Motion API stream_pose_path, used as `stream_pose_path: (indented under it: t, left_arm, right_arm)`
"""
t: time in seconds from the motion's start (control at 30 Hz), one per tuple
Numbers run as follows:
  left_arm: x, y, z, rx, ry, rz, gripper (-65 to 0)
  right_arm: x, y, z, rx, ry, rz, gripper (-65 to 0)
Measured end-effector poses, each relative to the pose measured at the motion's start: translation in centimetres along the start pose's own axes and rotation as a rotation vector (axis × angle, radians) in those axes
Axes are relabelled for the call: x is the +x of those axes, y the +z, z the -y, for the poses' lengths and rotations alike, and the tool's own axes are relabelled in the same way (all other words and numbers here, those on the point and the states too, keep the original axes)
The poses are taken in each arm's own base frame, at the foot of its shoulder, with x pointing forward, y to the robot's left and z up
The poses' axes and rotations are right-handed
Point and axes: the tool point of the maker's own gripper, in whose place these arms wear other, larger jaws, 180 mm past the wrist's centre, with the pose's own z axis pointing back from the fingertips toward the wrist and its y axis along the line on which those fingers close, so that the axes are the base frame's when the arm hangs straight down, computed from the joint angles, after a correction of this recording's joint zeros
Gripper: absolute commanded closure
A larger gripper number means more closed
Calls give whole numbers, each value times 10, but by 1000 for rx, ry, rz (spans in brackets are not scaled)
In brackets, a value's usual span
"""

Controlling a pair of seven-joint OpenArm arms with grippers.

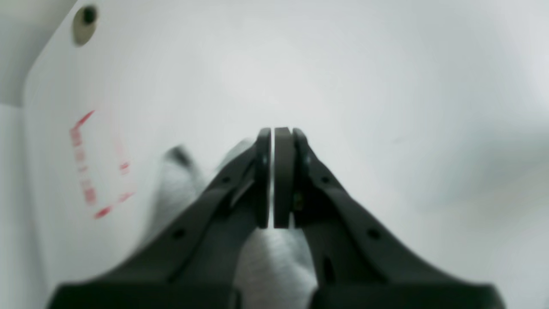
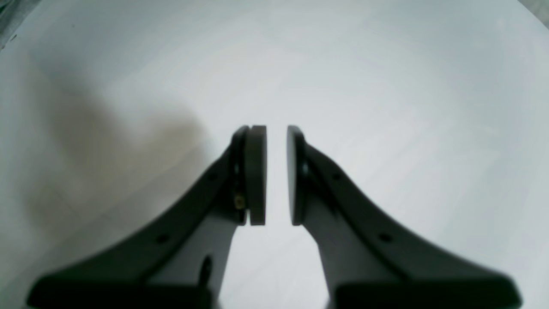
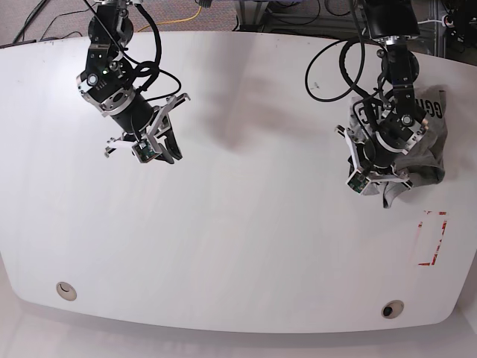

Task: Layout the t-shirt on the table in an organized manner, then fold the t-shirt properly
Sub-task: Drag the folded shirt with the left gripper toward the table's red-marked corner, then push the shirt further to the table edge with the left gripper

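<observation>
The grey t-shirt (image 3: 426, 143) lies crumpled in a heap at the right side of the white table (image 3: 238, 224), with some black lettering showing on its upper part. My left gripper (image 3: 378, 179) hangs at the heap's left edge. In the left wrist view the left gripper (image 1: 273, 131) is shut, its pads pressed together with nothing visible between them; t-shirt (image 1: 274, 266) fabric lies under and to the left of the fingers. My right gripper (image 3: 156, 153) is far off over the table's left part. Its jaws (image 2: 276, 128) stand slightly open over bare table (image 2: 386, 107), with nothing between them.
A red rectangular outline (image 3: 432, 239) is marked just below the heap, also seen as the red outline (image 1: 92, 171) left of the fingers. Two round holes (image 3: 65, 289) (image 3: 393, 308) sit near the front edge. Cables run along the table's back edge (image 3: 246, 33).
</observation>
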Motion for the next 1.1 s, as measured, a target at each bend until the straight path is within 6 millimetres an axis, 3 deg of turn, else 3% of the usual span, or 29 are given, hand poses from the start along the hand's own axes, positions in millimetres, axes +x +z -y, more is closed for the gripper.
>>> stream_pose_path:
  t: [0.3, 0.5, 1.1]
  left_arm:
    - [-32, 1, 50, -85, 83, -79, 0]
    - [-58, -7, 72, -147, 140, -134, 0]
    - [-135, 32, -8, 75, 264, -274, 0]
  right_arm:
    - [0, 0, 0, 0, -1, 1, -75]
    - [0, -1, -1, 0, -7, 1, -75]
    - [3, -3, -7, 4, -33, 15, -75]
